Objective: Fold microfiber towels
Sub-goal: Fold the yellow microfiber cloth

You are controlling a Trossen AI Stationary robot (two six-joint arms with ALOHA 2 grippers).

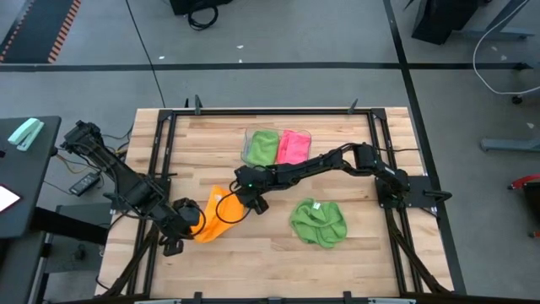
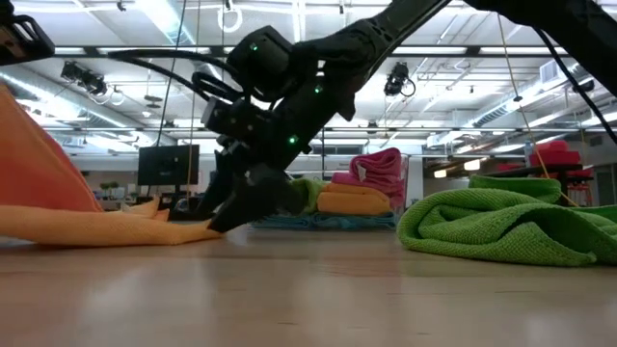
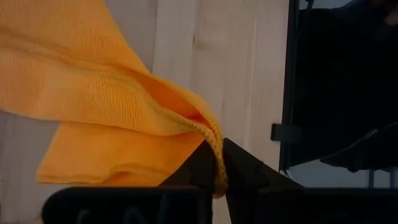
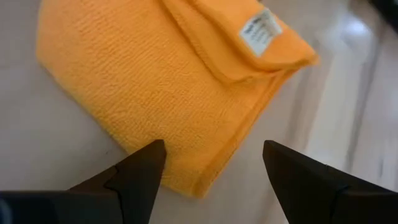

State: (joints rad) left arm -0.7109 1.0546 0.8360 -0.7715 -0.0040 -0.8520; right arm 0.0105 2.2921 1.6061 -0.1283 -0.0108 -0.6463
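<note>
Folding is partway along, by my reading. Green towel and pink towel are lying folded side by side in a clear tray toward 12 o'clock on the bench, and more than two appear finished. Another green towel is sitting crumpled and loose toward 4 o'clock of bench centre, untouched by either arm; that one is plainly waiting to be done.

Orange towel is the piece in hand, lying toward 8 o'clock of centre, between the two arms. It is looking doubled over: the right wrist view is showing one layer laid over another with a white label facing up, and neat edges at one corner.

Left pincer is working at the 9 o'clock end of the orange towel; the wrist view is showing its jaws nipped tight on the hemmed edge, with the cloth draping up and away from them, so part of the towel is being carried off the wood.

Right pincer is hovering just over the 3 o'clock end of the same towel, jaws spread wide and grasping nothing, tips close to the cloth's edge.

Judgement: the orange fold is not yet complete, since one edge is hanging in the left pincer rather than lying flat. Remaining: finishing orange, then the loose green one.
</note>
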